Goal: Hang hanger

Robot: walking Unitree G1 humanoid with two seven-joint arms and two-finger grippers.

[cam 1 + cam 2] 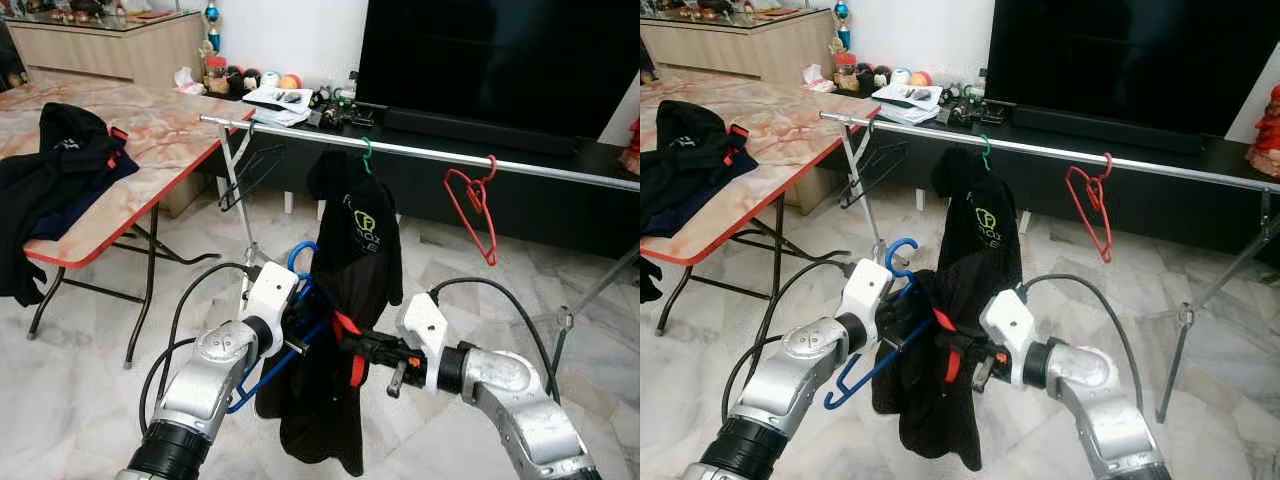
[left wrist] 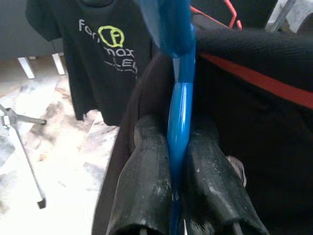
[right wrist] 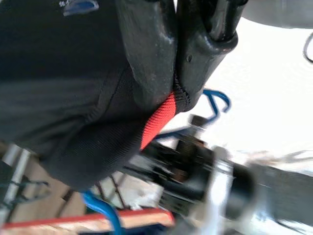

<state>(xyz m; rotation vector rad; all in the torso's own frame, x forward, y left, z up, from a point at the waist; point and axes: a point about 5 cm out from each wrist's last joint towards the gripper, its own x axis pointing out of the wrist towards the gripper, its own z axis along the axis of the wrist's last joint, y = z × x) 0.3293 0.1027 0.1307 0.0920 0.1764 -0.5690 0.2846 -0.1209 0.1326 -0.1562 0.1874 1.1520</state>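
My left gripper [image 1: 300, 320] is shut on a blue hanger [image 1: 258, 385], whose hook [image 1: 902, 248] points up; the wrist view has the blue bar [image 2: 178, 117] pinched between both fingers. A black garment with red trim [image 1: 320, 410] drapes over the hanger and hangs down between my arms. My right gripper [image 1: 350, 345] is shut on the red-trimmed edge [image 3: 159, 120] of that garment. Behind them runs a silver clothes rail [image 1: 430, 152] carrying a black printed T-shirt [image 1: 360, 230] on a green hanger [image 1: 367, 150].
A red hanger [image 1: 475, 205] and a black hanger [image 1: 250, 170] hang bare on the rail. A folding table [image 1: 150, 140] with dark clothes [image 1: 60, 160] stands at the left. A large TV [image 1: 500, 60] sits behind; the rack's leg [image 1: 560, 340] slants down at the right.
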